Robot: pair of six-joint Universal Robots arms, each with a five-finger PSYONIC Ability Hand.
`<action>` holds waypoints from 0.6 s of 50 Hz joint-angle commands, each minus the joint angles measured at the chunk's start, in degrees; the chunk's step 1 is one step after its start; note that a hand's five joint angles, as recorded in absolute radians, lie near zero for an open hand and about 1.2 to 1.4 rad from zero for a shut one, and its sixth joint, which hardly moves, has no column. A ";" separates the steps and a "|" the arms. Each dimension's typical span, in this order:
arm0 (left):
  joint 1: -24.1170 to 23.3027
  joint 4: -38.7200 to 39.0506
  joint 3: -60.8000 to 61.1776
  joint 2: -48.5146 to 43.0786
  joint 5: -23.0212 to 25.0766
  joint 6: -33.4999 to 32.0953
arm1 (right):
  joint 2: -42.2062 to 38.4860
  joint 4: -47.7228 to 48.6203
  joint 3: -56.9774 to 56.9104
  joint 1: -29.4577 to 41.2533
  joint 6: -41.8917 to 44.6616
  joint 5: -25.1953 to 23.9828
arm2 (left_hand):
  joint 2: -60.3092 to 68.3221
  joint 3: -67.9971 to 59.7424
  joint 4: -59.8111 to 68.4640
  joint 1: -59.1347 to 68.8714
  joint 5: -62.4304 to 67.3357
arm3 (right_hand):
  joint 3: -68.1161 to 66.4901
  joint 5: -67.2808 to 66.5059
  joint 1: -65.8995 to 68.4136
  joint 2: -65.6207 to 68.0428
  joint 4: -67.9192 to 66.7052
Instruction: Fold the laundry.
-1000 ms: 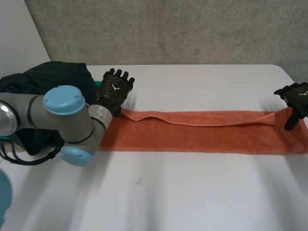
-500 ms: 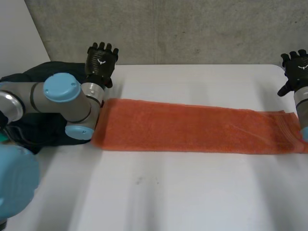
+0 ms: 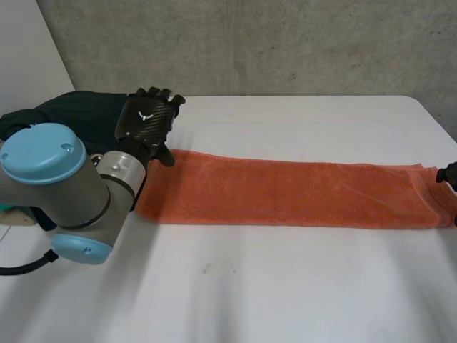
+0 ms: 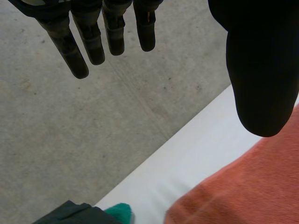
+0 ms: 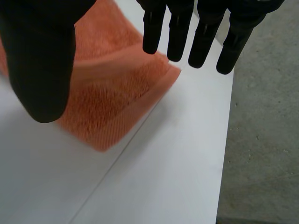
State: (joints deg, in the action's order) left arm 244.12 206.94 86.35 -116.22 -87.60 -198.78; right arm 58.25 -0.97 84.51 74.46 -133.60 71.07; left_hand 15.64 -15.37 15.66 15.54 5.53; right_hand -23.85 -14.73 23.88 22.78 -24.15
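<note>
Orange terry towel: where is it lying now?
In the head view the orange terry towel lies flat across the white table, its left end near the dark clothes pile.

The left hand hangs with straight, spread fingers and a broad thumb, holding nothing. Taking the fingertips as the dial's centre, the orange towel has its corner on the white table at about four o'clock, below the thumb tip. A dark garment with a teal scrap beside it lies at six o'clock.
</note>
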 commanded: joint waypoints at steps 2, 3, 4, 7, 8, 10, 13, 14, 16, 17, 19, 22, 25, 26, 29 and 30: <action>-0.83 0.04 0.75 -0.14 -0.12 0.15 | -5.95 6.24 -1.54 -0.28 0.62 0.74 | 0.46 -0.73 0.44 0.57 0.57 | -55.97 -55.09 55.94 57.03 -55.67; -1.01 0.04 0.75 0.21 -0.12 0.24 | -6.30 6.68 -2.67 -0.89 0.71 1.52 | 0.46 -0.73 0.44 0.57 0.57 | -56.15 -55.27 56.12 57.21 -55.85; -1.10 0.04 0.75 0.30 -0.12 0.24 | -6.31 6.60 -3.03 -1.59 0.62 1.88 | 0.29 -0.57 0.27 0.40 0.40 | -56.15 -55.27 56.12 57.22 -55.85; -1.10 0.04 1.10 1.52 -0.12 0.15 | -5.96 6.51 -4.09 -5.01 0.88 3.20 | 0.46 -0.73 0.44 0.57 0.57 | -56.15 -55.27 56.12 57.22 -55.85; -1.10 0.04 1.45 2.22 -0.03 0.24 | -5.78 6.68 -4.35 -6.24 0.97 3.29 | 0.29 -0.57 0.27 0.40 0.40 | -56.15 -55.27 56.12 57.22 -55.85; -1.01 0.04 1.80 3.11 -0.03 0.24 | -4.91 7.38 -4.96 -9.84 1.84 3.37 | 0.29 -0.57 0.27 0.40 0.40 | -56.15 -55.27 56.12 57.22 -55.85; -0.92 0.04 2.77 4.60 -0.12 0.24 | -3.24 7.56 -6.46 -12.05 5.00 3.99 | 0.29 -0.57 0.27 0.40 0.40 | -56.15 -55.27 56.12 57.22 -55.85; -0.84 0.04 3.03 4.95 -0.12 0.24 | -2.01 7.65 -7.07 -12.84 7.54 4.08 | 0.29 -0.57 0.27 0.40 0.40 | -56.15 -55.27 56.12 57.22 -55.85; -0.75 0.04 3.91 6.26 -0.12 0.33 | -1.30 7.65 -7.34 -12.59 9.14 4.60 | 0.29 -0.57 0.27 0.40 0.40 | -56.15 -55.27 56.12 57.22 -55.85; -0.66 0.04 4.26 6.71 -0.12 0.33 | -1.04 7.65 -7.34 -12.15 9.76 4.78 | 0.29 -0.57 0.27 0.40 0.40 | -56.15 -55.27 56.12 57.22 -55.85; -0.57 0.04 5.05 7.68 -0.12 0.33 | -0.42 7.65 -7.17 -8.56 9.41 4.52 | 0.12 -0.40 0.11 0.23 0.23 | -56.15 -55.27 56.12 57.22 -55.85; -0.48 0.04 6.28 9.26 -0.21 0.41 | 1.60 7.82 -7.08 0.92 7.31 4.26 | -0.72 0.44 -0.73 -0.61 -0.61 | -56.15 -55.27 56.12 57.22 -55.85; -0.40 0.04 7.51 10.67 -0.29 0.41 | 4.14 8.96 -6.29 10.14 4.24 3.12 | -1.05 0.78 -1.07 -0.95 -0.94 | -56.15 -55.27 56.12 57.22 -55.85; -0.40 0.04 7.78 10.93 -0.29 0.50 | 4.67 9.49 -5.94 12.35 3.62 2.68 | -1.05 0.78 -1.07 -0.95 -0.95 | -56.15 -55.27 56.12 57.22 -55.85; -0.22 0.04 8.75 11.90 -0.30 0.50 | 5.38 11.94 -5.23 22.17 1.51 0.57 | -1.05 0.78 -1.07 -0.95 -0.95 | -56.15 -55.27 56.12 57.22 -55.85; -0.13 0.04 8.92 12.07 -0.29 0.50 | 5.38 12.56 -5.06 24.74 1.07 0.04 | -1.05 0.78 -1.07 -0.95 -0.95 | -56.15 -55.27 56.12 57.22 -55.85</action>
State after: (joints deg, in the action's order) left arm 243.73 206.98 93.77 -105.63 -87.87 -198.33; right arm 61.98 8.26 78.16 83.46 -128.55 74.11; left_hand 15.21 -15.23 15.07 15.53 4.78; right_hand -68.17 -56.57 64.20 67.47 -68.67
